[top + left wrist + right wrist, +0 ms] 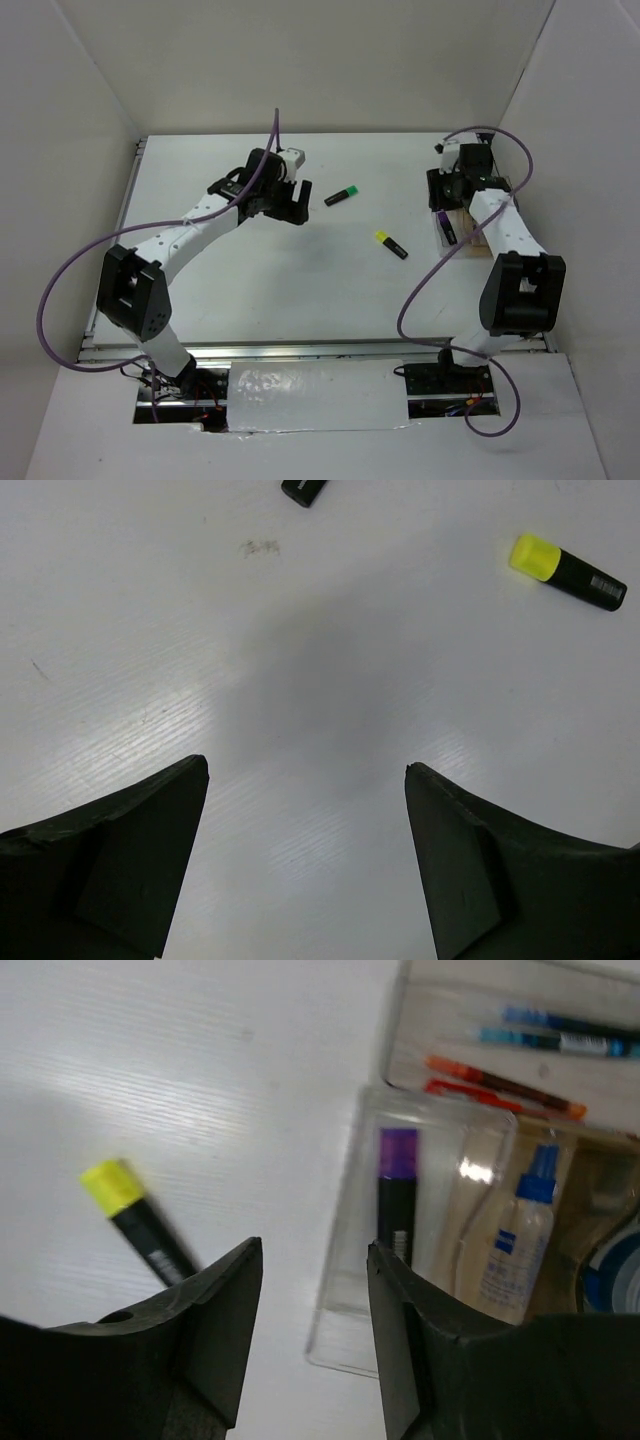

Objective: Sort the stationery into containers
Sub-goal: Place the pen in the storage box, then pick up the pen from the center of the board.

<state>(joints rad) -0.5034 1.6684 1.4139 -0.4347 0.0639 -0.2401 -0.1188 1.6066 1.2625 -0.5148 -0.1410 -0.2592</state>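
Observation:
A green-ended highlighter [342, 195] and a yellow-ended highlighter [391, 244] lie loose on the white table. My left gripper [290, 200] hovers just left of the green one, open and empty; in its wrist view the yellow highlighter [565, 570] lies far right and a black highlighter end [305, 490] shows at the top edge. My right gripper [315, 1245] hangs open over the near left edge of a clear container [345, 1310]. A purple-ended highlighter [397, 1195] lies in it; a white-blue tube [515, 1240] and a tape roll [615, 1270] lie in a brown container to its right. Nothing is between the right fingers.
A second clear container [430, 1020] beyond the first holds red pens [500, 1085] and blue pens [570, 1030]. The containers [458, 225] sit at the table's right edge next to the white side wall. The yellow highlighter [140, 1220] lies left of them.

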